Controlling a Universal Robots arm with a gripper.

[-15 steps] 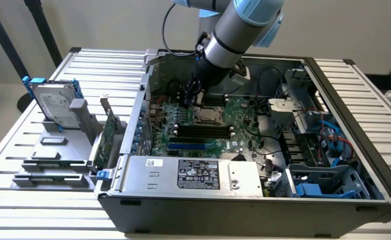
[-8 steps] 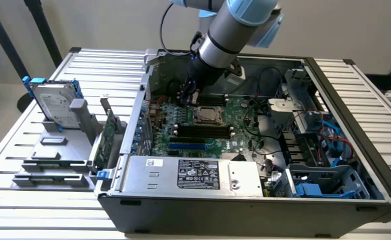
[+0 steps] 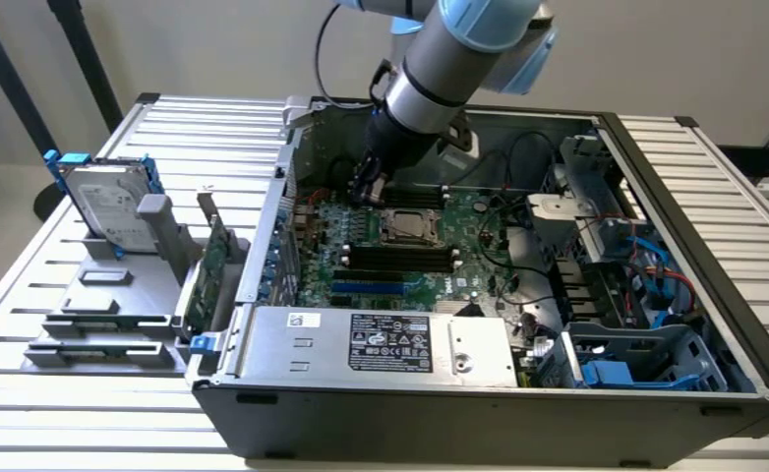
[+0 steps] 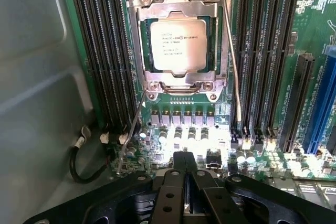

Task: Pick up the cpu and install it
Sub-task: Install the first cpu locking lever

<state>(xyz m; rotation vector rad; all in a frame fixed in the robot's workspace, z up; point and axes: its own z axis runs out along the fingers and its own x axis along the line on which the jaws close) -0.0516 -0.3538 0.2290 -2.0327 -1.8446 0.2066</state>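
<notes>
cpu (image 4: 178,44) in socket frame (image 4: 135,35) between memory slots (image 4: 102,51), closed tool (image 4: 185,163) nearby

board (image 4: 310,3): green, dotted with small silver parts
cpu (image 4: 178,44): dull silver-grey with dark print, mid-board
socket frame (image 4: 137,40): silver metal
memory slots (image 4: 100,51): black
claw (image 4: 184,162): black
hard drive (image 3: 102,202): silver with blue rails, off the board
desk (image 3: 96,442): white, ribbed slats
</notes>
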